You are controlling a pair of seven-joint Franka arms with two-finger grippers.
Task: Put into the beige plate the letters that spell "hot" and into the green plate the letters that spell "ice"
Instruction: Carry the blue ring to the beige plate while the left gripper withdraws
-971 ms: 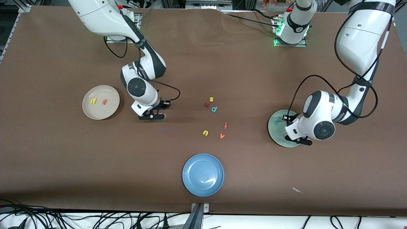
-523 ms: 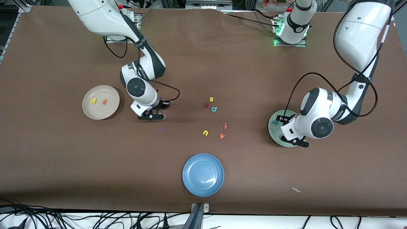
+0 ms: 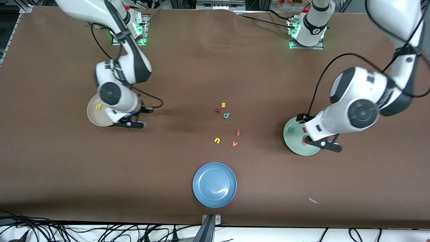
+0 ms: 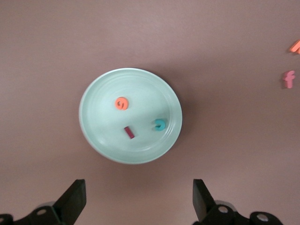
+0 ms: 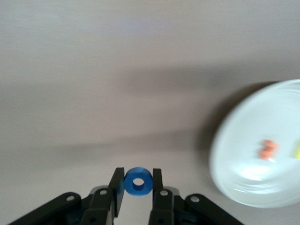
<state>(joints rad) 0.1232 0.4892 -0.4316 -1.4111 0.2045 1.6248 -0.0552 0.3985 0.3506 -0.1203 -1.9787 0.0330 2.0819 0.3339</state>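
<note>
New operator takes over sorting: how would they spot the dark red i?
Find the green plate at the left arm's end of the table. Three letters lie in it; the dark red i is the short straight bar, unlike the round orange e and curved teal c.

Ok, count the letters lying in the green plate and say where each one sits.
3, all in the green plate, seen from the left wrist: the orange e, the dark red i beside it toward the middle, and the teal c. None appears hidden there.

I saw the brown table (image 3: 201,67) carrying the beige plate (image 3: 94,116), green plate (image 3: 291,143), blue plate (image 3: 214,184), and loose letters (image 3: 226,115) scattered near its middle.
</note>
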